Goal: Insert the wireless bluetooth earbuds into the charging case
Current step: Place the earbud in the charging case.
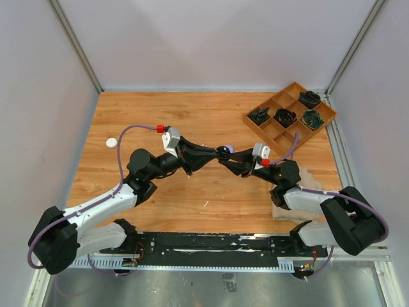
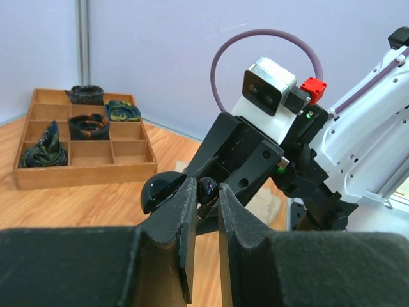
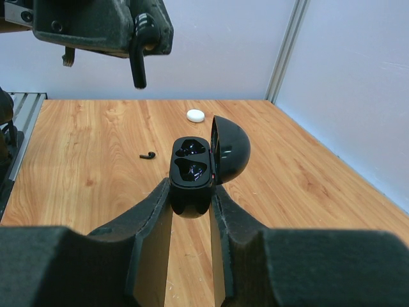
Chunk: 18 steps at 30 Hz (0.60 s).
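Observation:
My right gripper (image 3: pixel 190 195) is shut on the black charging case (image 3: pixel 190 167), held above the table with its lid (image 3: pixel 230 150) swung open to the right and two glossy sockets showing. Just above and beyond it, my left gripper (image 2: pixel 206 192) is shut on a black earbud (image 2: pixel 208 189); its stem (image 3: pixel 137 67) hangs down from the fingers. In the top view both grippers meet over mid-table at the case (image 1: pixel 223 151). A second black earbud (image 3: pixel 148 155) lies on the wood beyond the case.
A wooden compartment tray (image 1: pixel 291 128) with dark coiled items stands at the back right. A white disc (image 1: pixel 112 142) lies at the left. A beige cloth (image 1: pixel 305 176) sits under the right arm, and a thin white sliver (image 1: pixel 206 204) lies near the front.

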Tool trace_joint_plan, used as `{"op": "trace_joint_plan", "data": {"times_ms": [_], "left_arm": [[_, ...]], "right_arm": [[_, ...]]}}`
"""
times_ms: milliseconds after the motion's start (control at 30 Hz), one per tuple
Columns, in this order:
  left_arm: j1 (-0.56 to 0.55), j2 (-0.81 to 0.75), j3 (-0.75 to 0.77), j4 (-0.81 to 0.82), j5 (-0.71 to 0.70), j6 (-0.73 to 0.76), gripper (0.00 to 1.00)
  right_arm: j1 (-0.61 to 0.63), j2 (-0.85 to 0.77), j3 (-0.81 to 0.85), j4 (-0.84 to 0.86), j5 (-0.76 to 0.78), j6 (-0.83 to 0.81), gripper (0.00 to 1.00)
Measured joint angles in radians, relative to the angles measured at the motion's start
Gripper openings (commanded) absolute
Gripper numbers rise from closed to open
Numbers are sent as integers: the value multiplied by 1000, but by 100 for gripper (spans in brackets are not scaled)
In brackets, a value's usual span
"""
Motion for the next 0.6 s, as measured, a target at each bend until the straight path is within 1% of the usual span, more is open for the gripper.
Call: {"op": "trace_joint_plan", "data": {"times_ms": [233,600], "left_arm": [[-24,74,-2,71,-16,-16,7],[-30,142,-4,119,-37,-26,7]], "right_arm": [[10,0,0,2,-1,1,11],[10,-14,0,7,-1,1,11]]}}
